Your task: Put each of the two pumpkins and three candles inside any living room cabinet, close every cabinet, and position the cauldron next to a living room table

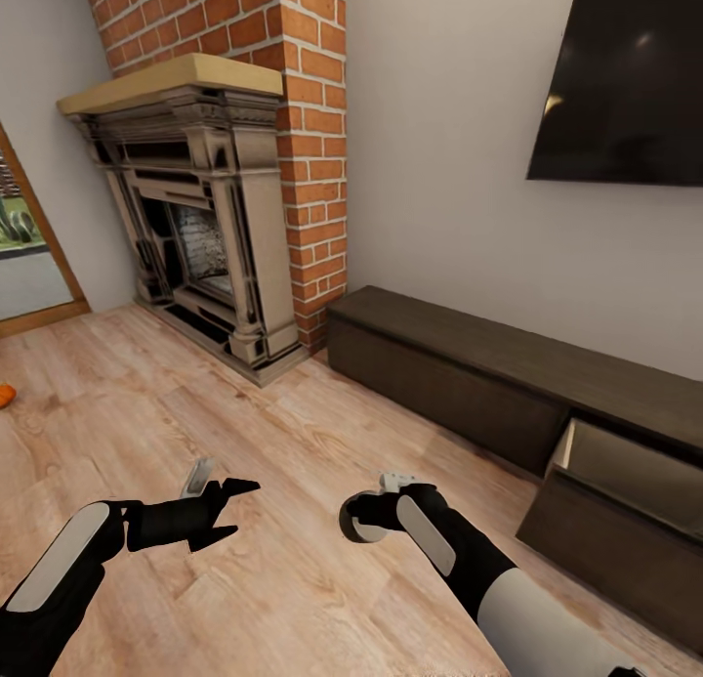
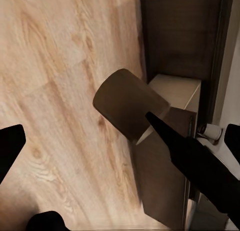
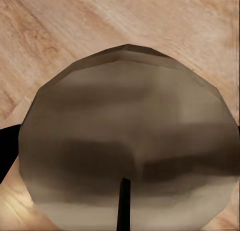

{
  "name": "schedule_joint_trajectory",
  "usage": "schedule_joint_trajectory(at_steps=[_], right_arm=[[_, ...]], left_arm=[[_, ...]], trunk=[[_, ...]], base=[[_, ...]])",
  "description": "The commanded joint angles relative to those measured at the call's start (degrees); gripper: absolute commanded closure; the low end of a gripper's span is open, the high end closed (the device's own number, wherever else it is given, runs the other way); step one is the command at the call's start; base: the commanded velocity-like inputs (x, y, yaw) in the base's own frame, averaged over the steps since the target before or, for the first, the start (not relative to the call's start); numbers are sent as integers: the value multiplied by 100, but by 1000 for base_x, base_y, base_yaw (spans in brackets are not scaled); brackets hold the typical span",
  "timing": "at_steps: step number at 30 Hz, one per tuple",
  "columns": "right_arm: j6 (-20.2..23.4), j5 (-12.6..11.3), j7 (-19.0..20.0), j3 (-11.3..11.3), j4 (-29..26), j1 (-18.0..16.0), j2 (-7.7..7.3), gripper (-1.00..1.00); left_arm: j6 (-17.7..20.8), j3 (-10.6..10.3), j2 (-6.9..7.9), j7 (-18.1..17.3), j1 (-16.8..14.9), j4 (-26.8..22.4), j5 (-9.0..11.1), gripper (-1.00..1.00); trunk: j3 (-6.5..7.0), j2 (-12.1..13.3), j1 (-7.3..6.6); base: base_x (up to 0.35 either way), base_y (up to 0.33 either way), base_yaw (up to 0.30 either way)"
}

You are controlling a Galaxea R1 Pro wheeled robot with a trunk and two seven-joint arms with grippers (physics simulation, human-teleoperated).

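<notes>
The cabinet (image 1: 459, 369) runs long and low along the white wall under the dark television (image 1: 625, 76). Its flat top is bare, and one drawer (image 1: 625, 467) near its right end is pulled out, so the pale beige inside shows above the dark front panel. Off its left end stand the brick chimney (image 1: 308, 159) and the grey carved fireplace (image 1: 210, 218) with a light wooden mantel. Both arms hang low over the wooden floor (image 1: 293, 599) in front of the cabinet, well apart from it. The left gripper (image 1: 239, 509) points toward the open drawer with its two black fingers spread. Nothing sits between them. In the head view part of the left gripper shows as a pale sliver just beside the upper finger. The right gripper (image 1: 366, 521) is turned inward toward the left one and is pinching a candle (image 3: 127, 141). In the right wrist view its round end is very close, with a thin dark wick at the lower middle and a black finger (image 3: 6, 151) at its side. One pumpkin (image 1: 5, 396) lies on the floor by the doorway to the left of the fireplace, far from the cabinet and from both arms, and only an orange edge of it shows.
</notes>
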Motion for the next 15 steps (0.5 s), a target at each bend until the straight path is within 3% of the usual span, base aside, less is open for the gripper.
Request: schedule_joint_trajectory(at_steps=[1, 9, 15], right_arm=[[4, -62, -57, 18, -6, -7, -1, 100], [8, -54, -57, 18, 4, -7, 7, 100], [8, -55, -54, 18, 12, -7, 6, 100]], left_arm=[[-2, -5, 5, 54, -1, -6, 61, -100], [-2, -5, 5, 60, -1, -6, 61, -100], [-2, -5, -3, 63, -1, -6, 56, -100]], trunk=[[-5, -3, -1], [-5, -3, -1], [-13, -3, -1]], base=[[0, 0, -274], [-7, 0, -274], [-114, -2, -274]])
